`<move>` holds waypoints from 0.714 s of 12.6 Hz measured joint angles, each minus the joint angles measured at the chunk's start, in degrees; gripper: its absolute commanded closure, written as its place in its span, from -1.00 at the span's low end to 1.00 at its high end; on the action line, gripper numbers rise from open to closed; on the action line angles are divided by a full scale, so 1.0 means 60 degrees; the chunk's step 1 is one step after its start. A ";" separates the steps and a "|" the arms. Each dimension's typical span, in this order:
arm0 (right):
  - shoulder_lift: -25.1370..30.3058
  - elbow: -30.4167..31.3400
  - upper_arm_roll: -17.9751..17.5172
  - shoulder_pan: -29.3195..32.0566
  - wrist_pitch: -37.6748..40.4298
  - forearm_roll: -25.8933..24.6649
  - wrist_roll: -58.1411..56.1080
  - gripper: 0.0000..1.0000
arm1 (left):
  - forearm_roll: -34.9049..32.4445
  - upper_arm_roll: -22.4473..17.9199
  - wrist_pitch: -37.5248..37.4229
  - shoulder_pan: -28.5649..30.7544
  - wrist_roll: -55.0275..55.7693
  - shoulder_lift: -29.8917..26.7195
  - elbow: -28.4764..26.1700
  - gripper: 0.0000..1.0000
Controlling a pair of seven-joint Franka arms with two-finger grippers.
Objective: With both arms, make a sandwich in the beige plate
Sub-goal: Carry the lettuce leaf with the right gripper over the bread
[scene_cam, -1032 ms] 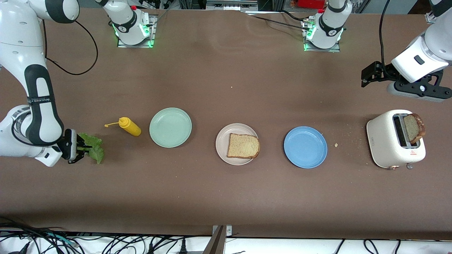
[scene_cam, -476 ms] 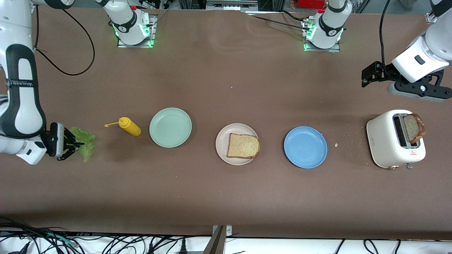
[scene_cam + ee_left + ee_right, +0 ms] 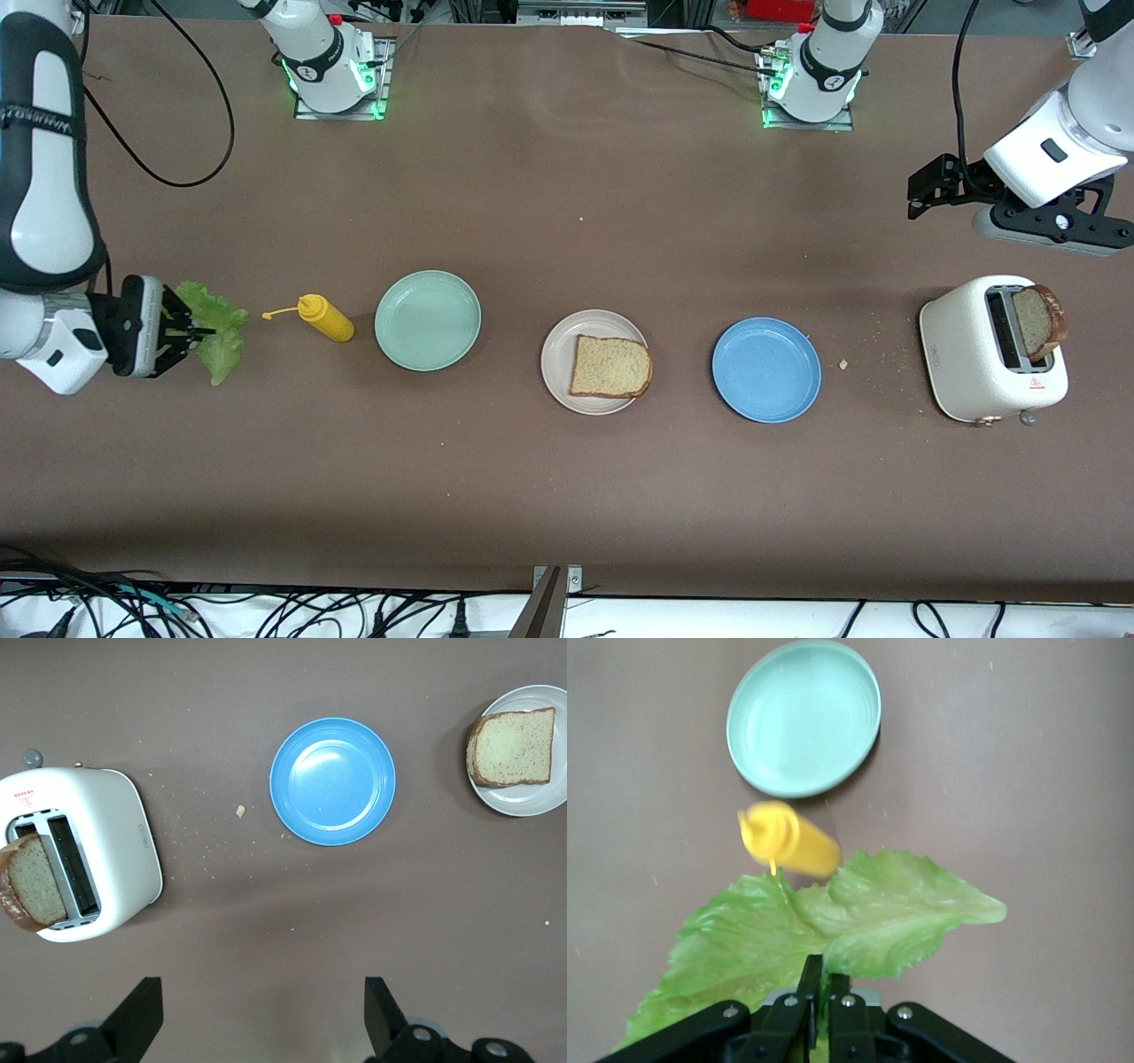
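Observation:
My right gripper [image 3: 182,335] is shut on a ruffled green lettuce leaf [image 3: 215,330] and holds it above the table at the right arm's end, beside the mustard bottle. In the right wrist view the fingers pinch the lettuce leaf [image 3: 833,920] at its edge, at the right gripper [image 3: 824,973]. One slice of bread [image 3: 609,366] lies flat on the beige plate [image 3: 556,354] mid-table. A second toasted slice [image 3: 1038,321] stands in the toaster [image 3: 970,354]. My left gripper [image 3: 926,188] waits open over bare table by the toaster, nothing between its fingers [image 3: 142,1005].
A yellow mustard bottle [image 3: 325,319] lies on its side between the lettuce and a mint-green plate [image 3: 428,320]. A blue plate [image 3: 766,369] sits between the beige plate and the toaster. Crumbs dot the table near the toaster.
My right gripper has risen off the table with the lettuce in it and shifted a little toward the table's end. The left arm has not moved.

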State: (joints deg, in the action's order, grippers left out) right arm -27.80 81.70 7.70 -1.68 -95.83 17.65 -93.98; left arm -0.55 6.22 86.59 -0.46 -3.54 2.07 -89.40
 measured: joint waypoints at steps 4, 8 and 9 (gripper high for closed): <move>0.0095 -0.0002 0.0711 -0.2446 -0.0030 0.0000 0.3209 1.00 | 0.0000 0.0000 0.0000 0.0005 0.0000 0.0000 0.0000 -1.00; 0.0019 -0.0257 0.0949 -0.4448 -0.0347 -0.0001 0.6562 1.00 | 0.0000 0.0000 0.0000 0.0054 0.0000 0.0000 0.0000 -1.00; -0.0109 -0.0377 0.0982 -0.4840 -0.0521 -0.0001 0.7264 1.00 | 0.0000 0.0000 0.0000 0.0076 0.0000 0.0000 0.0001 -1.00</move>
State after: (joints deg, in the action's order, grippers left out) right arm -28.45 79.44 13.59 -30.72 -98.95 17.65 -50.39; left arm -0.55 6.22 86.59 0.00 -3.54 2.07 -89.39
